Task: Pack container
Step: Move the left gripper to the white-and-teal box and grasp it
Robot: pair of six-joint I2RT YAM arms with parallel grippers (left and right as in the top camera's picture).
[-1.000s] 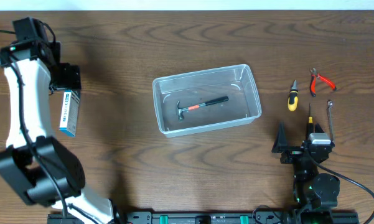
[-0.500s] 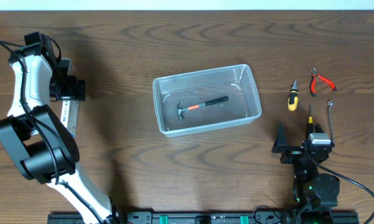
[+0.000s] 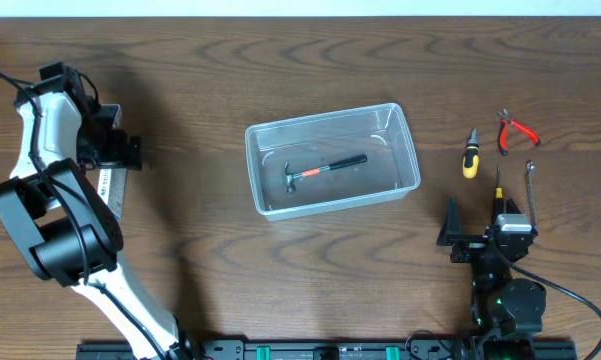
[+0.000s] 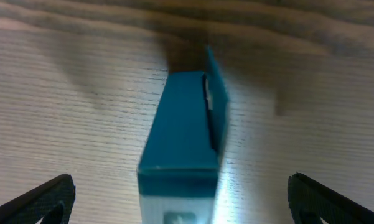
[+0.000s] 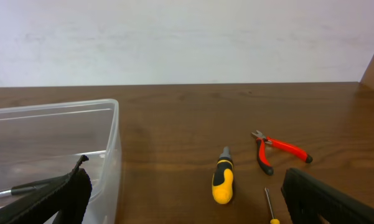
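Observation:
The clear plastic container (image 3: pixel 412 150) sits mid-table with a black-and-red hammer (image 3: pixel 325 168) lying inside; its corner also shows in the right wrist view (image 5: pixel 109 143). My left gripper (image 3: pixel 115 152) is at the far left, open, over the middle of a blue-and-white box (image 3: pixel 107 192) lying on the table. In the left wrist view the box (image 4: pixel 183 124) lies between my spread fingers (image 4: pixel 180 194), untouched. My right gripper (image 3: pixel 480 228) is open and empty near the front right, in front of the loose tools.
Right of the container lie a yellow stubby screwdriver (image 3: pixel 469 155), red pliers (image 3: pixel 515 130), a thin screwdriver (image 3: pixel 498 190) and a metal wrench (image 3: pixel 530 190). The right wrist view shows the yellow screwdriver (image 5: pixel 222 180) and the pliers (image 5: pixel 280 149).
My left gripper has moved toward the front and now covers the middle of the blue-and-white box. The box, container and right arm have not moved.

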